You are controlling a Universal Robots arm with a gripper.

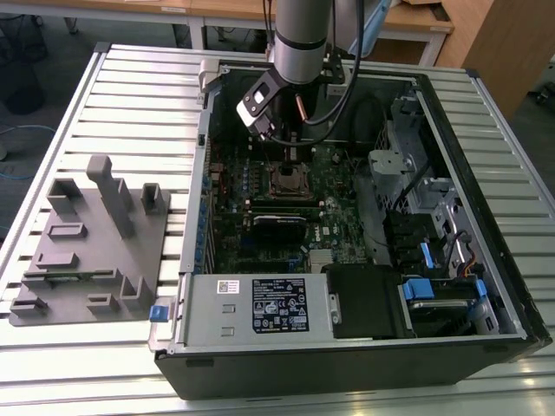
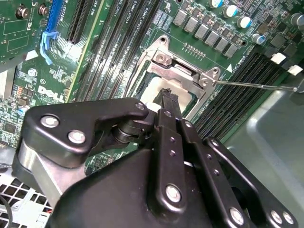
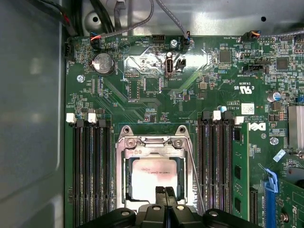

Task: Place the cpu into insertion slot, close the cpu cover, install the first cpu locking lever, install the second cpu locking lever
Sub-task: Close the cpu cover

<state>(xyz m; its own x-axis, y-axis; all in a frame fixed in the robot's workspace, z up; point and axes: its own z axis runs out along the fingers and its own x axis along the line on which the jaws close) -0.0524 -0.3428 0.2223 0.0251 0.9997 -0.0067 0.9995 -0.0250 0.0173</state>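
At the exterior view's left we see a grey moulded plastic tray (image 1: 87, 251). Right of it, inside the open black computer case (image 1: 347, 368), the black gripper (image 1: 290, 156) hangs over the small square silver-rimmed insertion slot (image 1: 290, 182). Its fingers (image 3: 161, 191) are pressed together and hold nothing, with the tips at the pale silver square cpu (image 3: 152, 176) — seated in that slot, framed by the thin silver windowed cpu cover (image 3: 154, 142).

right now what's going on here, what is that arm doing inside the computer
A robot arm's gripper hangs inside an open computer case, right over the insertion slot on the motherboard. The cpu lies in the slot, its pale face showing through the window of the cpu cover. The jaws are shut, with their tips at the cpu's edge. One thin locking lever sticks out sideways from the socket, so it looks unlatched.
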